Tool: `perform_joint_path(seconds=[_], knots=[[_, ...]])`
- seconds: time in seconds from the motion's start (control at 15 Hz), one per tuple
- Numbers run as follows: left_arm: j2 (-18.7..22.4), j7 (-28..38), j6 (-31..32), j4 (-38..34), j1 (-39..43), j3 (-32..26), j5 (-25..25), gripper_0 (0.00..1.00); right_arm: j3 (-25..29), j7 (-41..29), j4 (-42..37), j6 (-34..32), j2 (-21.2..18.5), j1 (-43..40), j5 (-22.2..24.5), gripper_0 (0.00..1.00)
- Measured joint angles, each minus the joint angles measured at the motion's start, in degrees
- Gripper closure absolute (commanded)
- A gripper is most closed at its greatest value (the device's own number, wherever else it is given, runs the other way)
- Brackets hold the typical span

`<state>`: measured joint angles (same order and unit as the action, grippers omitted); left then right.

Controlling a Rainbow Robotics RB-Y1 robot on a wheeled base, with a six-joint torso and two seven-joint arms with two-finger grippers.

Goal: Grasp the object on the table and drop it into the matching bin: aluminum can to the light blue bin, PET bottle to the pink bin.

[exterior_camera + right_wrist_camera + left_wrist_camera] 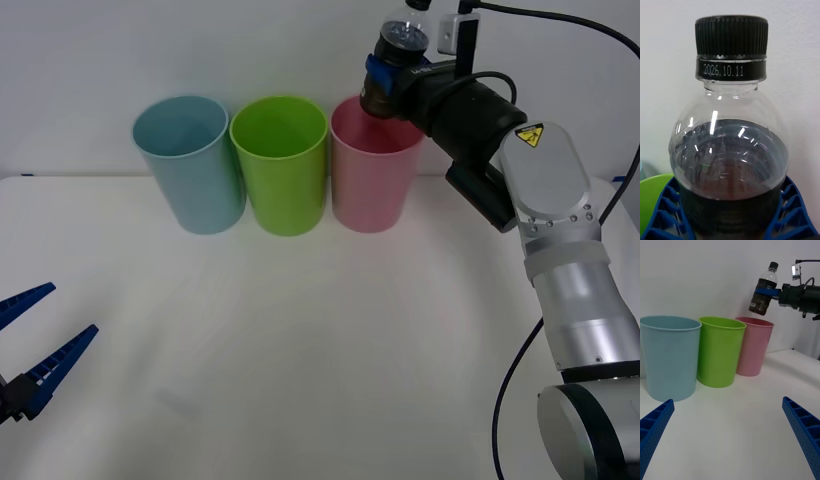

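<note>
Front view shows the right gripper (385, 85) raised above the pink bin (372, 185), and its blue fingers are closed around the dark body of the bottle (400, 60). The bottle hangs in the air over the rim of this bin, a little tilted, with the black cap (732, 37) upward. From the left wrist view the bottle (763, 290) seems to be above the opening, near the far side of the rim, but how well it is centred is hard to judge.

The left gripper (35, 350) waits well above the table (300, 350), at the robot's left, with its fingers spread wide and holding nothing.

The step now is the drop. The next move probably needs only to open the right fingers, maybe after a small shift toward the bin's centre, so the bottle does not hit the rim or fall toward the green bin (280, 165). The blue bin (190, 165) stands farthest away.
</note>
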<state>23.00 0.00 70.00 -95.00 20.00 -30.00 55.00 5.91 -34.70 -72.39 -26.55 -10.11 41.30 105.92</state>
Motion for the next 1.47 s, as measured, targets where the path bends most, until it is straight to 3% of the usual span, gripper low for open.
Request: perform_joint_path(seconds=[0.6, 1.47], knots=[[0.0, 0.0, 0.0, 0.0, 0.0, 0.0, 0.0, 0.0, 2.67, 0.24, -0.53, -2.86, 0.0, -0.74, -0.06, 0.0], [0.0, 0.0, 0.0, 0.0, 0.0, 0.0, 0.0, 0.0, 3.25, 0.06, -19.21, -9.68, -4.37, -16.66, -4.19, 0.0]])
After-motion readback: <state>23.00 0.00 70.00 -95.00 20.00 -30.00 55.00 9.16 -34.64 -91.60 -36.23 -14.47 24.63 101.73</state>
